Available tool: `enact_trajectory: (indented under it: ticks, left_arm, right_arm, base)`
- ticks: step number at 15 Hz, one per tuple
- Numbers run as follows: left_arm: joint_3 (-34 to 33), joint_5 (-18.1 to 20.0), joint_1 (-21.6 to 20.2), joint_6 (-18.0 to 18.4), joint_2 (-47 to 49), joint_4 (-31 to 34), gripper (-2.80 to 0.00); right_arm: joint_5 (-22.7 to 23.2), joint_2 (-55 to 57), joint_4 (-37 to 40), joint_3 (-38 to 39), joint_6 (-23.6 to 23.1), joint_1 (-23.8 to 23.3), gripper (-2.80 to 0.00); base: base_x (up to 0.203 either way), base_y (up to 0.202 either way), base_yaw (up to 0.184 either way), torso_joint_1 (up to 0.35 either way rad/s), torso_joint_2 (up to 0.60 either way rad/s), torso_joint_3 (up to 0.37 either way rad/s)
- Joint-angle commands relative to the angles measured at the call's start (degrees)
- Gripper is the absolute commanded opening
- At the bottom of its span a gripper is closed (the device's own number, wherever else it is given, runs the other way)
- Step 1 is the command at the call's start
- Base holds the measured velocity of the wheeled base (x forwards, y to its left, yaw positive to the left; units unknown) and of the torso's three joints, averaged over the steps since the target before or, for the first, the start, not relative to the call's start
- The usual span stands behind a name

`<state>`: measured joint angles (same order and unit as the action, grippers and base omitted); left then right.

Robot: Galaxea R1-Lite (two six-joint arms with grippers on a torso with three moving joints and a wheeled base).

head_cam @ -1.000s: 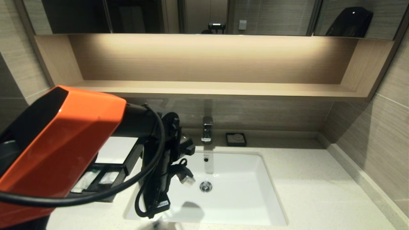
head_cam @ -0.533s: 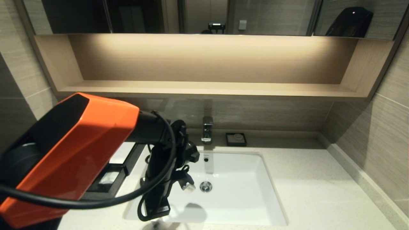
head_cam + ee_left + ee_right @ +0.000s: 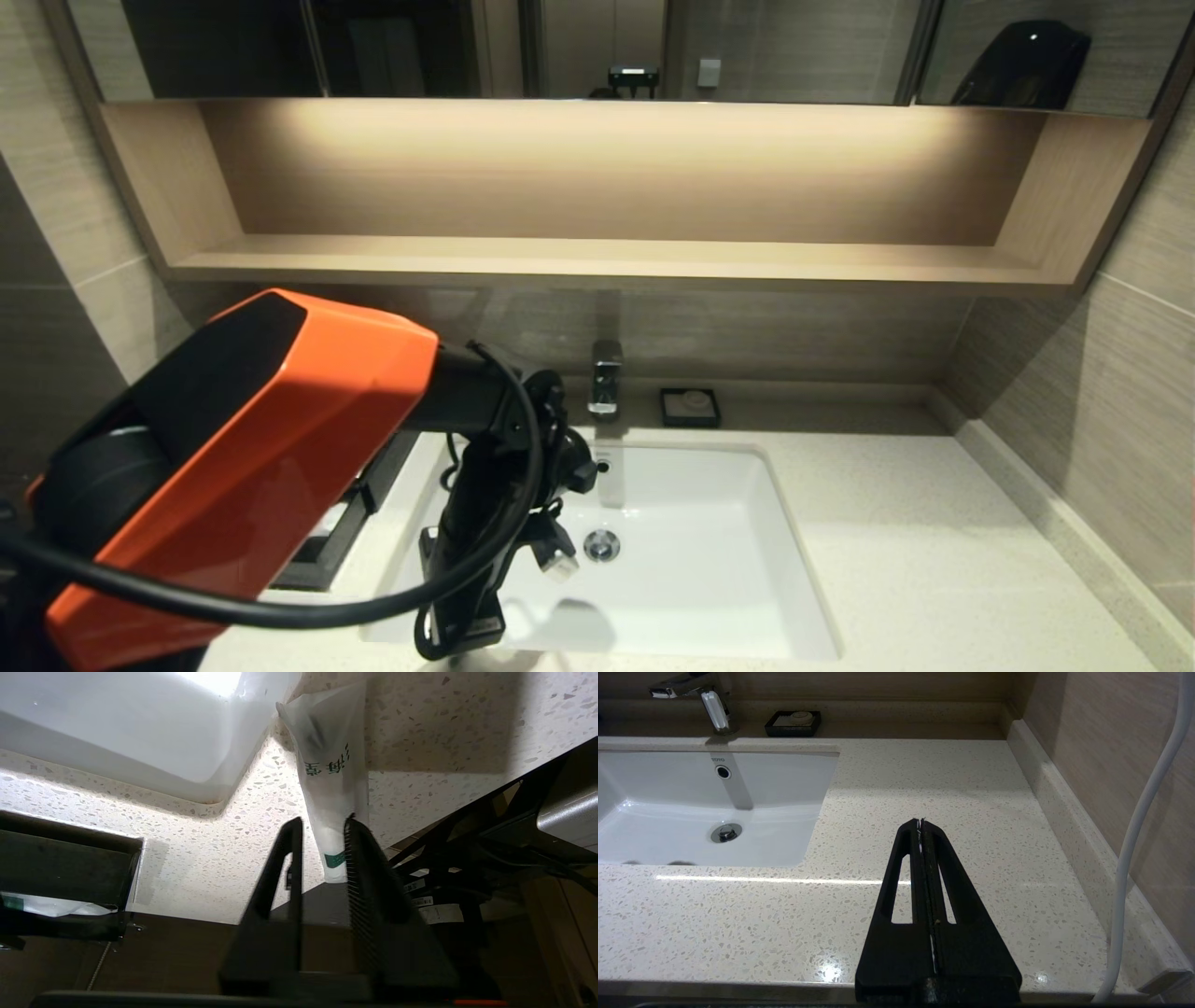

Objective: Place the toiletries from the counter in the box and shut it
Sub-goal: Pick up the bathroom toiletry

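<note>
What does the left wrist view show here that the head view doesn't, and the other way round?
Only the left wrist view shows a plastic-wrapped packet lying on the counter by the basin's corner, its near end between the slightly parted fingers of the left end effector, and another packet inside the drawer. Only the head view shows the faucet, the soap dish, the drain and the wall shelf; there the left arm hides the packet. Both show the speckled counter, the white basin and part of the black box.

speckled stone counter (image 3: 924,779), glossy white basin (image 3: 654,826), shiny metal tap (image 3: 712,707)
</note>
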<state>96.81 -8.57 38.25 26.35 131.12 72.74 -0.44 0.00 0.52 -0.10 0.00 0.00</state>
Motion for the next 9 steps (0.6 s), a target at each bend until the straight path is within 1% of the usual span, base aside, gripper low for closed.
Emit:
enact_trajectory:
  ticks: [1,7,9]
  left_arm:
    - [0.05,-0.04,0.59,0.11,0.1,0.38,0.0]
    - [-0.25,-0.1,0.86,-0.34,1.74,0.02,0.0]
    - [-0.13,-0.13,0.95,-1.38,2.21,-0.05,0.0]
  right_arm:
    - [0.0,0.0,0.0,0.01,0.0,0.0,-2.8]
    - [0.0,0.0,0.0,0.01,0.0,0.05,-2.8]
    - [0.0,0.0,0.0,0.01,0.0,0.0,-2.8]
  base:
    - [0.0,0.0,0.0,0.0,0.0,0.0]
    - [0.0,0.0,0.0,0.0,0.0,0.0]
    - [0.0,0.0,0.0,0.0,0.0,0.0]
